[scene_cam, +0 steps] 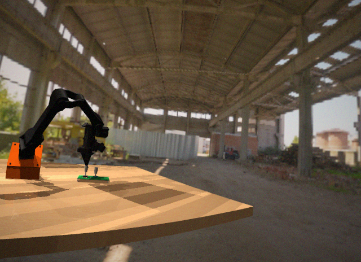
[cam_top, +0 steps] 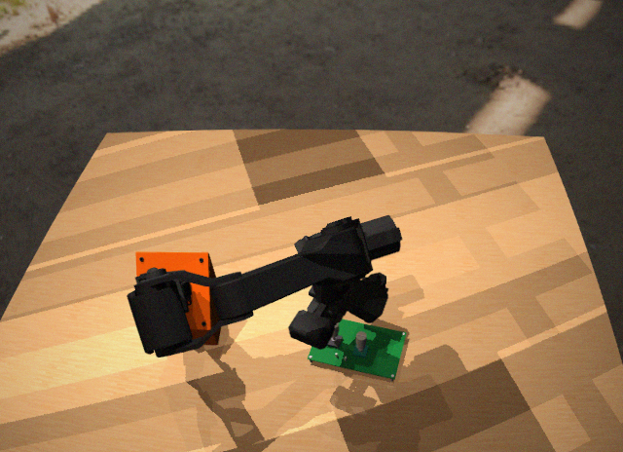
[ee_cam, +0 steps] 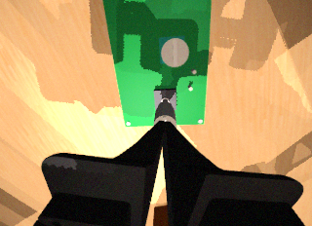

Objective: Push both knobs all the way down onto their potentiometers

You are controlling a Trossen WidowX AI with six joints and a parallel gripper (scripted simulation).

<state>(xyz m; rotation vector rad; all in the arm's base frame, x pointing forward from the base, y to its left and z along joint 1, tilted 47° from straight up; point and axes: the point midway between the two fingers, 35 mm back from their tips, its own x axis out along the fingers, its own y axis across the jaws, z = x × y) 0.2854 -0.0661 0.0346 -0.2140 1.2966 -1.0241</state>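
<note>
The green circuit board (cam_top: pixel 389 357) (scene_cam: pixel 102 178) (ee_cam: pixel 132 103) stands on short legs. A slim grey knob (scene_cam: pixel 86 169) (ee_cam: pixel 165 112) stands upright over the grey potentiometer (ee_cam: pixel 158 96) near the board's end closer to the arm base. A thicker round grey knob (cam_top: pixel 360 339) (scene_cam: pixel 96 170) (ee_cam: pixel 175 53) stands over the teal potentiometer (cam_top: pixel 359 351) (ee_cam: pixel 163 41) near the middle. My gripper (scene_cam: pixel 86 164) (ee_cam: pixel 163 126) is shut and empty, pointing down. Its tips appear to rest on the slim knob's top. The slim knob's seating gap is too small to judge.
The arm's orange base (cam_top: pixel 170 262) (scene_cam: pixel 23 162) stands on the wooden table (cam_top: pixel 165 226) (scene_cam: pixel 131 218) to the left of the board. Small pins (ee_cam: pixel 190 89) stick up beside the potentiometers. The thicker knob stands close to my fingertips. Arm shadows cross the board.
</note>
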